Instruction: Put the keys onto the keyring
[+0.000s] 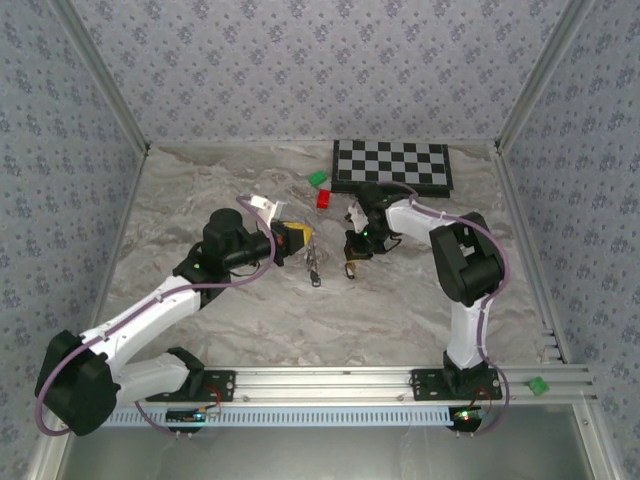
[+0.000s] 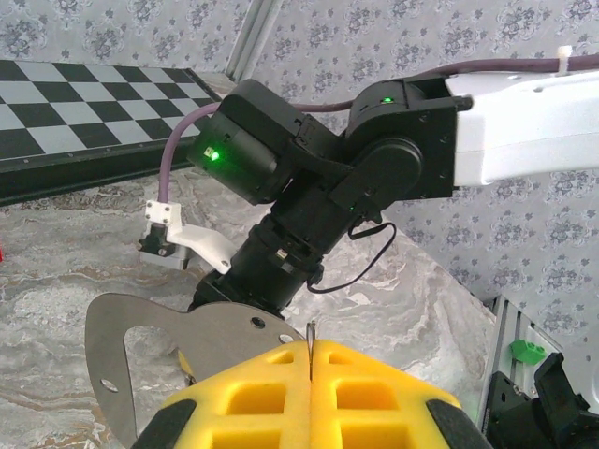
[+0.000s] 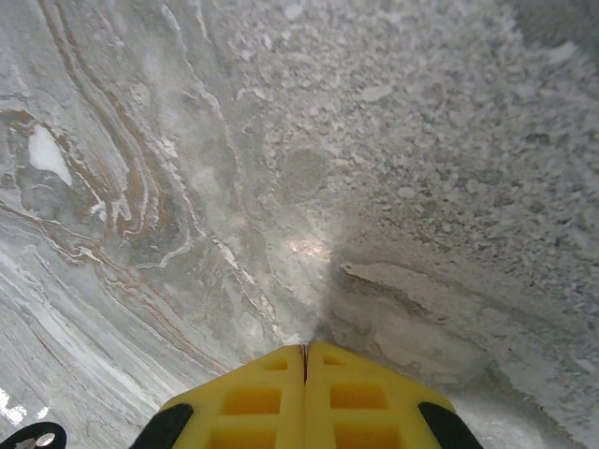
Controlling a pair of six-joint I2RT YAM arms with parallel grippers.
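My left gripper [image 1: 303, 240] is shut, its yellow pads [image 2: 374, 393] pressed together at mid table. A thin silvery sliver, the keyring [image 2: 310, 335] seen edge-on, sticks out between them. Just right of that gripper, small dark keys [image 1: 315, 272] trail toward the near edge; I cannot tell whether they hang or lie on the marble. My right gripper [image 1: 351, 268] points down beside them with its tips on the table. In its wrist view the right gripper [image 3: 305, 348] is shut, and nothing shows between its pads [image 3: 365, 398]. The right arm's wrist [image 2: 309, 178] stands close in front of the left gripper.
A checkered board [image 1: 392, 165] lies at the back, with a green block [image 1: 318, 179] and a red block [image 1: 325, 198] at its left corner. Another green block [image 1: 537, 384] sits on the front rail at the right. Patterned walls enclose the marble table [image 1: 200, 200].
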